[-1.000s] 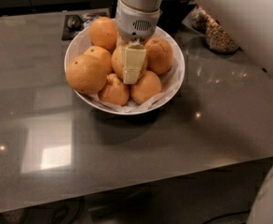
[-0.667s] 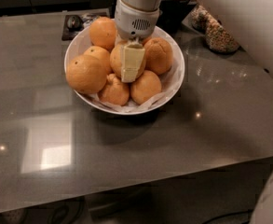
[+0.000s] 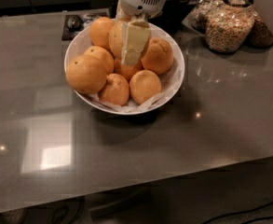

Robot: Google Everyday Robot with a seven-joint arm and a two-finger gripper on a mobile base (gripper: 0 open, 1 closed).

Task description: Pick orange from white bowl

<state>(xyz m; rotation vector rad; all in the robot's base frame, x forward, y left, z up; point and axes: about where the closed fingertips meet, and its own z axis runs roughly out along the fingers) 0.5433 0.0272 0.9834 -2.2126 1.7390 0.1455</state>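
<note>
Orange — against gripper, possibly held | at white bowl centre

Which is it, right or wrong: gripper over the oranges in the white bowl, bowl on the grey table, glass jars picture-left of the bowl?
Wrong on one point: the camera view shows the glass jars picture-right of the white bowl, not left. The rest holds: gripper over the oranges, bowl on the grey table.
</note>
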